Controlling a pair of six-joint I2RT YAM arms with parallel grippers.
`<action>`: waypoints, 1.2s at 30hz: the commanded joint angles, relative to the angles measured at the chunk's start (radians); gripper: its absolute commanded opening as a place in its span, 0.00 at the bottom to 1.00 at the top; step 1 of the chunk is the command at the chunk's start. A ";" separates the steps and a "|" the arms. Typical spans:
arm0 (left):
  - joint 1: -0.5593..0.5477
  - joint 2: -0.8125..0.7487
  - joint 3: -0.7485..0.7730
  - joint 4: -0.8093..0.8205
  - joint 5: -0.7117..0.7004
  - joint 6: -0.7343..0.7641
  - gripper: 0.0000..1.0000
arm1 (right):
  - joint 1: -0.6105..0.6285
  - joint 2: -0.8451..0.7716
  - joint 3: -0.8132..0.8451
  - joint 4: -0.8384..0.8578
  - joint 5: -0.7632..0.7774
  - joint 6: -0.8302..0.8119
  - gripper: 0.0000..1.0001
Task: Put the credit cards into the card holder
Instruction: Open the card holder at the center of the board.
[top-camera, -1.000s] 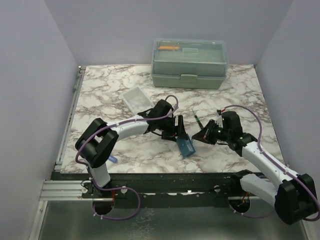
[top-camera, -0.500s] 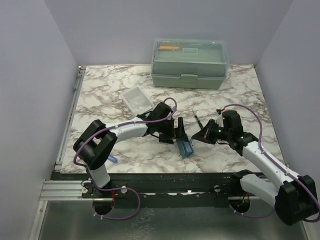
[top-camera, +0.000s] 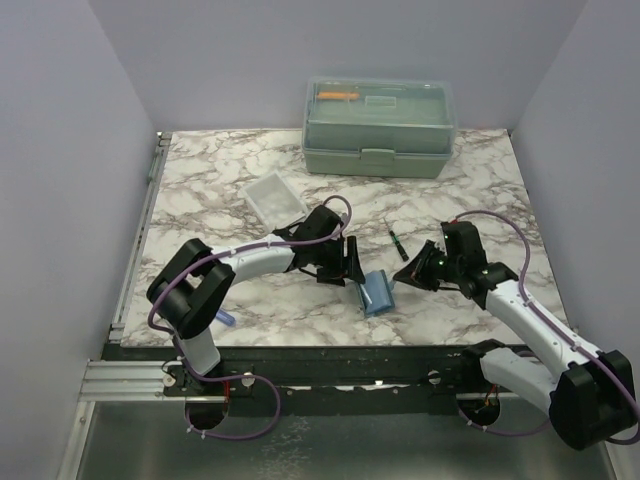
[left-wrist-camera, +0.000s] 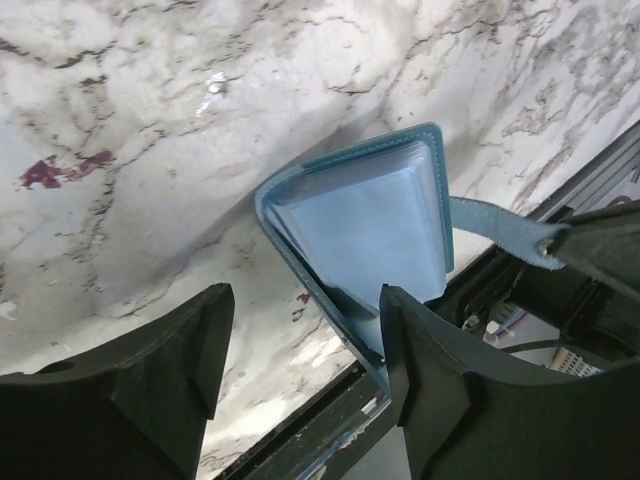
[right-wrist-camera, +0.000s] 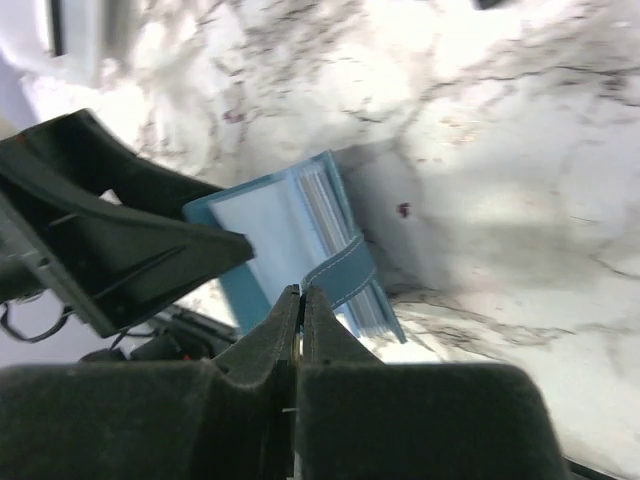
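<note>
A blue card holder (top-camera: 377, 292) lies near the front of a marbled table (top-camera: 200, 190) between two robot arms, and what look like the edges of credit cards (right-wrist-camera: 322, 205) show inside it with no loose card in sight, so the loading seems mostly done and the closing seems to remain. The left gripper (left-wrist-camera: 305, 305) has its jaws spread beside the holder, and the right gripper (right-wrist-camera: 300, 292), pressed together, pinches the holder's strap (right-wrist-camera: 340, 275). Compared with a second ago, the holder lies flatter with its pale face up, and the left gripper sits slightly farther left.
</note>
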 joint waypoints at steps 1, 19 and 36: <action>0.023 0.019 -0.034 -0.025 -0.031 0.034 0.63 | 0.001 0.005 0.018 -0.104 0.131 -0.033 0.02; 0.062 0.005 -0.083 -0.035 -0.001 0.047 0.44 | 0.041 0.080 0.180 -0.320 0.377 -0.119 0.42; 0.062 -0.013 -0.173 -0.037 -0.003 0.041 0.36 | 0.180 0.291 0.116 -0.012 0.022 -0.204 0.61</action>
